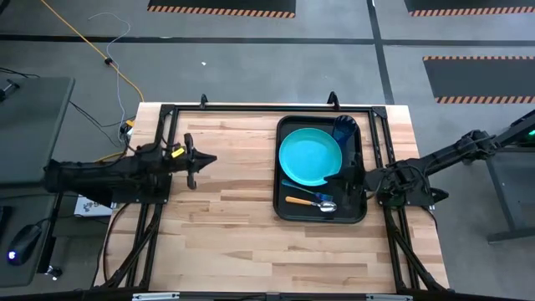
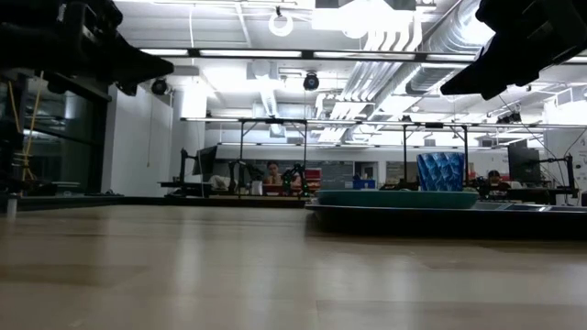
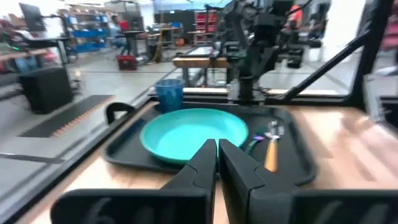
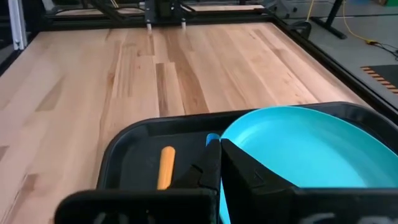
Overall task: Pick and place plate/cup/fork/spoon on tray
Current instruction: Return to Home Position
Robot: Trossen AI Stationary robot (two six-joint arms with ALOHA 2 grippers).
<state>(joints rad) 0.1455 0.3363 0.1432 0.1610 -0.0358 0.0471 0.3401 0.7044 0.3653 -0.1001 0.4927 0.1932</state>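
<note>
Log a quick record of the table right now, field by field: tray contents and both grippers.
tray: black, right half of table
on tray: plate, cup, fork, spoon
fork: between plate and spoon
left gripper: shut, empty, over bare wood
right gripper: shut, empty, above tray's right side

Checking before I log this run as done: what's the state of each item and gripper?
plate: flat on tray.
cup: upright on tray.
spoon: lying on tray.
fork: lying on tray, beside spoon.
left gripper: shut, empty, over table.
right gripper: shut, empty, over tray.
</note>
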